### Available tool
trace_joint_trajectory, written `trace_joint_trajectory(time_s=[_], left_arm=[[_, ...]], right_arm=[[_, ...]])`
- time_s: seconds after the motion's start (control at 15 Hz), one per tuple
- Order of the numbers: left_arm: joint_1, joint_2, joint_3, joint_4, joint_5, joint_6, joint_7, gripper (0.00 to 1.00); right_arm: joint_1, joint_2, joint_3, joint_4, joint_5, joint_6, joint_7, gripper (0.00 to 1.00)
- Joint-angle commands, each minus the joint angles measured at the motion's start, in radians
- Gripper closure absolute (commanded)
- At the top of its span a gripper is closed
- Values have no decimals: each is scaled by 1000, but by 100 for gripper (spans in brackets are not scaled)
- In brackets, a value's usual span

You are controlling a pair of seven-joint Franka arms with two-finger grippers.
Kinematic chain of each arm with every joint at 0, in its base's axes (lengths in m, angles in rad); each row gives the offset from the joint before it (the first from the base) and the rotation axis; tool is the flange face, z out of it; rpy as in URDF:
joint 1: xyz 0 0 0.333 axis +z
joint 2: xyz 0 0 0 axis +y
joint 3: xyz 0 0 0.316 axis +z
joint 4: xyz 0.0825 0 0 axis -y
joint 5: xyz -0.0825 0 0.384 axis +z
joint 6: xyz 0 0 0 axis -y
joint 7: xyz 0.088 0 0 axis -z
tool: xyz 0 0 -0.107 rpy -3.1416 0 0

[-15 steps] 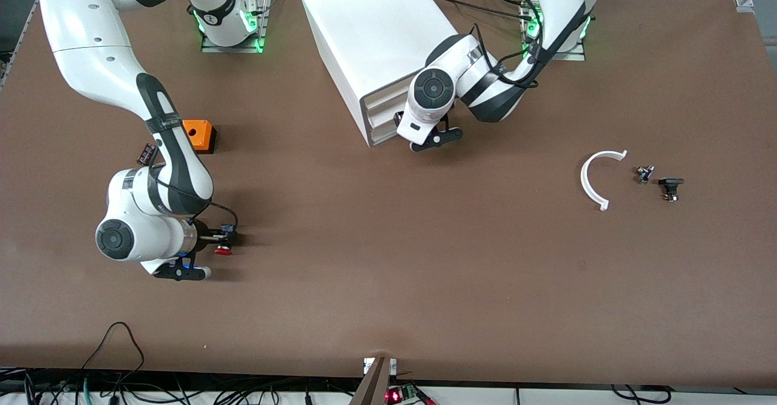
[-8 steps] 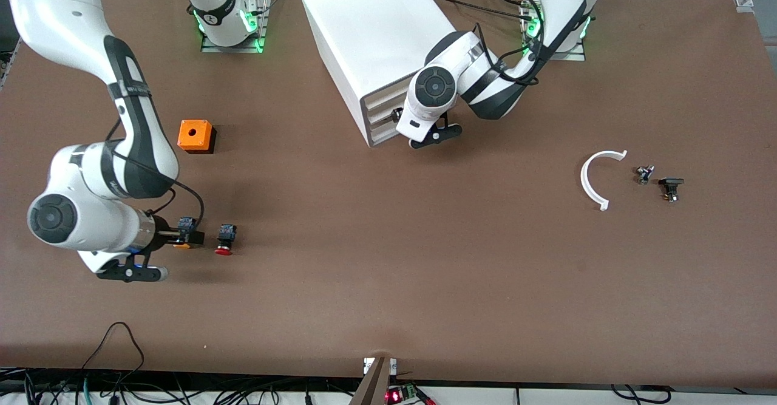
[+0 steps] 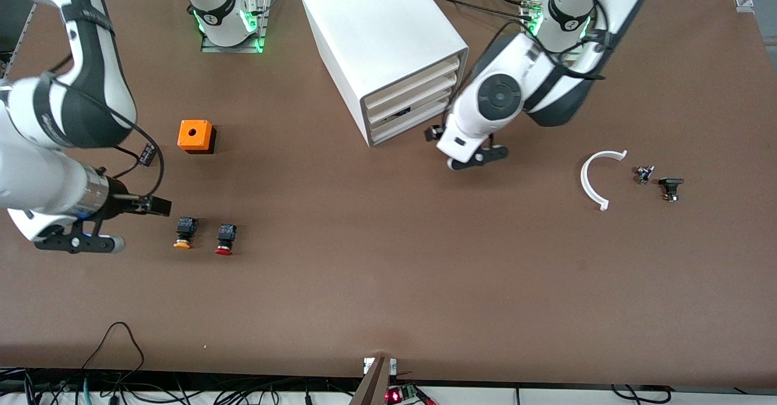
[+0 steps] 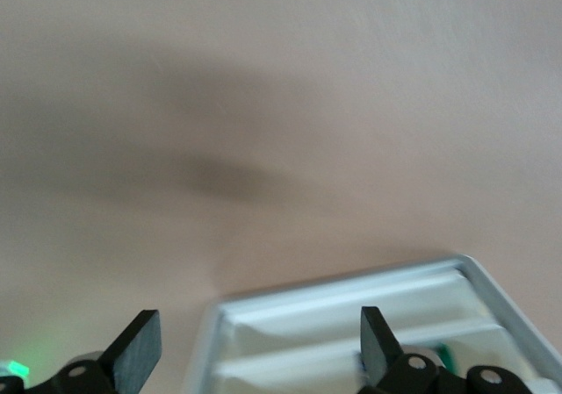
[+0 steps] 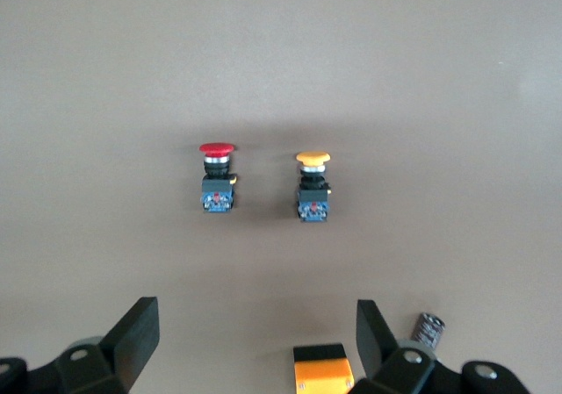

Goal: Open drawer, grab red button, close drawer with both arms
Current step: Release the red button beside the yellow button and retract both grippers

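Observation:
The red-capped button (image 3: 225, 239) lies on the table beside a yellow-orange-capped one (image 3: 184, 234); both show in the right wrist view, the red button (image 5: 216, 179) and the yellow-orange one (image 5: 313, 188). My right gripper (image 3: 159, 204) hangs open and empty near the right arm's end of the table, pointing at them; it is apart from both, as the right wrist view of this gripper (image 5: 255, 333) shows. The white cabinet (image 3: 382, 34) has all three fronts about flush, the middle drawer (image 3: 419, 95) among them. My left gripper (image 3: 434, 133) is open and empty just off the cabinet's front (image 4: 351, 324).
An orange box with a hole (image 3: 195, 136) stands farther from the front camera than the buttons. A white curved piece (image 3: 598, 177) and two small dark parts (image 3: 644, 174) (image 3: 671, 187) lie toward the left arm's end.
The right gripper let go of the red button and drew back toward its end of the table. The left gripper pulled away from the cabinet front.

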Motion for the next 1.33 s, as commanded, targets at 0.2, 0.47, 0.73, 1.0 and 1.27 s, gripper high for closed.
trace_joint_trajectory(time_s=[0.2,0.47,0.73,1.0,1.27], left_arm=[[123,-20,-4,153,180,-151,349,0],[210,-20,-2,273,181,-252,580,0],[258,-73,33,298,174,-282,759,0],[171,-224,235,217,83,-276,819,0],[49,-330,467,160,-12,-274,955,0]], right_arm=[[-5,-166,8,-53,0,-72,11,1],[-7,-226,0,-44,87,-132,61,1],[-7,-290,3,-50,143,-184,67,1],[-4,-433,3,-183,143,-164,57,1],[47,-522,-49,-294,134,-141,52,1]])
